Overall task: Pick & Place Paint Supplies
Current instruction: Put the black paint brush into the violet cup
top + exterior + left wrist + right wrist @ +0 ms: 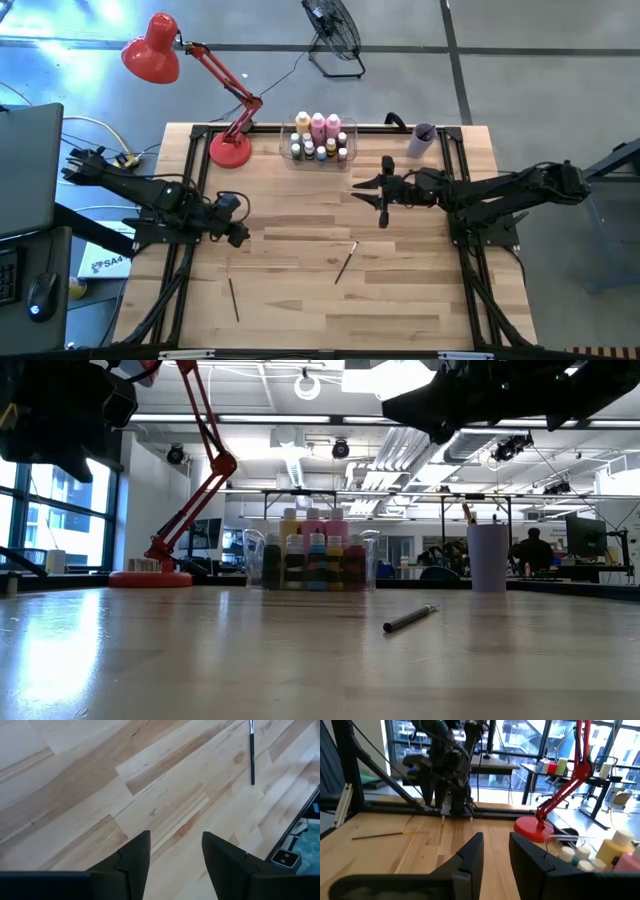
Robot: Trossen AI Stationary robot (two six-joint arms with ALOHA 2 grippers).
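Several paint bottles (318, 138), pink and yellow-orange tall ones and tiny white-capped ones, stand in a clear bin (296, 152) at the table's far edge; the low view shows them too (312, 556). One paintbrush (346, 262) lies flat near the table's middle, another (233, 298) toward the near left. My left gripper (240, 222) hovers open over bare wood at the left, tipped downward, a brush (251, 752) ahead of it. My right gripper (365, 192) hangs open and level, right of centre, below the bin in the high view, its fingers (496, 837) with nothing between them.
A red desk lamp (230, 148) stands at the far left corner, its arm reaching off the table. A lilac cup (423, 138) stands right of the bin. Black frame rails (190, 200) run along the table's sides. Bare wood lies between the two brushes.
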